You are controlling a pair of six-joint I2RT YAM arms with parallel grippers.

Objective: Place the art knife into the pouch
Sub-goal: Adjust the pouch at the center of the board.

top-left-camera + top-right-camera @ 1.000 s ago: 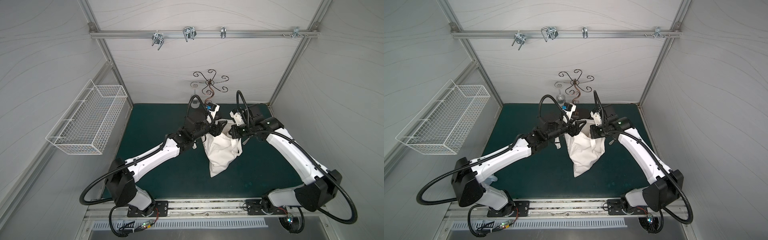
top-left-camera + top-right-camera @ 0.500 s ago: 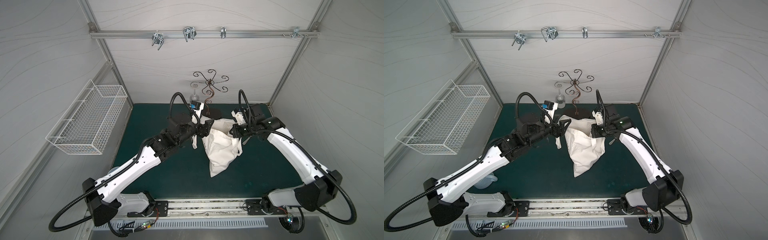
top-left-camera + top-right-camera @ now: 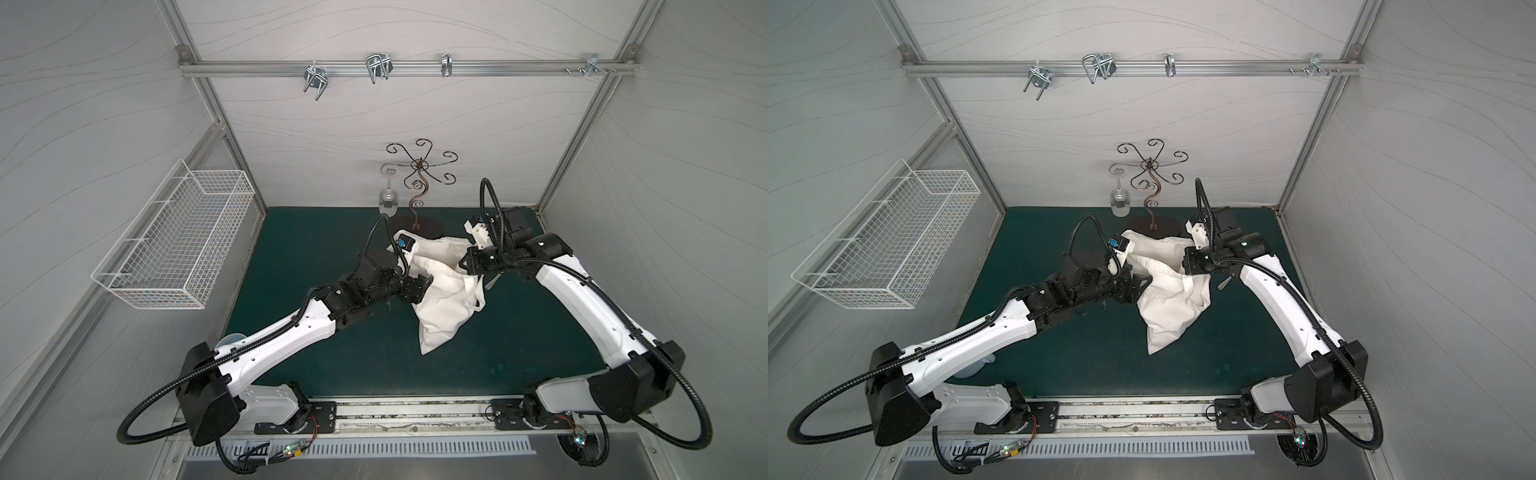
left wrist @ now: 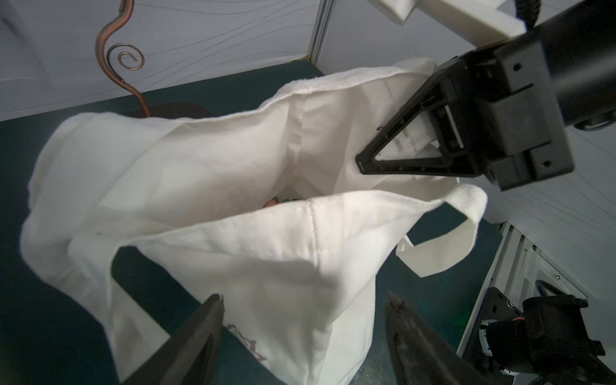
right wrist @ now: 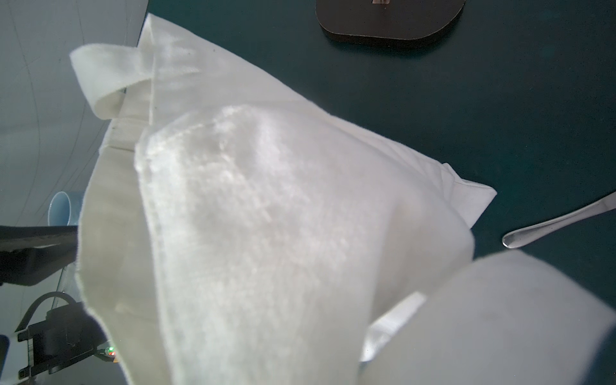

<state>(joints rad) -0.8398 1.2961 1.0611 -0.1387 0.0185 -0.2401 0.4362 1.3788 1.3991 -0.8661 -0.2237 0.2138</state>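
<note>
left gripper (image 4: 304,298): jaws spread, empty, just outside the pouch (image 4: 200,160) mouth
right gripper (image 4: 363,163): clenched on far pouch rim, mouth held agape

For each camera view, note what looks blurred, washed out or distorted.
Right wrist view: the pouch, too close, is soft and washed out. Left wrist view: pouch sharp, left hand dark and blurred. Both top views: sharp, frame posts splay outward.

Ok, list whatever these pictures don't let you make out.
- Art knife: unidentifiable; the left wrist view shows only a coloured sliver deep in the pouch, behind its near wall.
- Right gripper jaws: right wrist view, buried in blurred pouch cloth.
- Spoon: right wrist view, cut off by the edge.
- Cup: same view, half behind the pouch.
</note>
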